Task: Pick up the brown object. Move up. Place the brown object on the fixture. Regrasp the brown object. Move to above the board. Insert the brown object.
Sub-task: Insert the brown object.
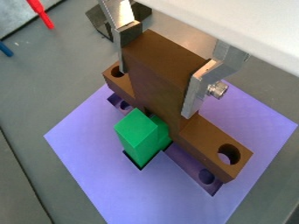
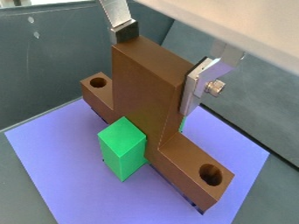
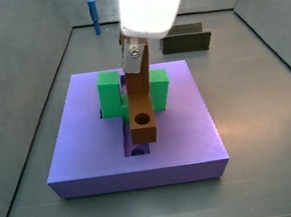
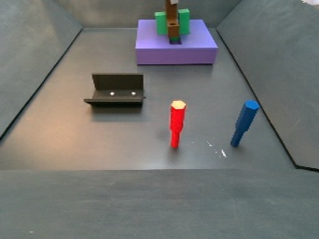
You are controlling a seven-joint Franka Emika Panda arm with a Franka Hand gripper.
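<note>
The brown object point(image 1: 158, 74) point(image 2: 146, 96) is a T-shaped piece. Its long bar lies along the groove of the purple board point(image 1: 93, 166) point(image 2: 59, 166), and its stem stands upright. A round hole shows near each end of the bar. My gripper point(image 1: 158, 87) point(image 2: 158, 70) is shut on the stem, one silver finger on each narrow side. The green U-shaped block point(image 1: 142, 133) point(image 2: 121, 144) straddles the bar close to the stem. In one side view the gripper point(image 3: 134, 57) stands over the board point(image 3: 86, 149) point(image 4: 156, 51). The fixture point(image 3: 185, 42) point(image 4: 115, 91) stands on the floor away from the board, with nothing on it.
A red peg point(image 4: 177, 123) and a blue peg point(image 4: 244, 123) stand upright on the grey floor in front of the fixture. Grey walls enclose the floor on all sides.
</note>
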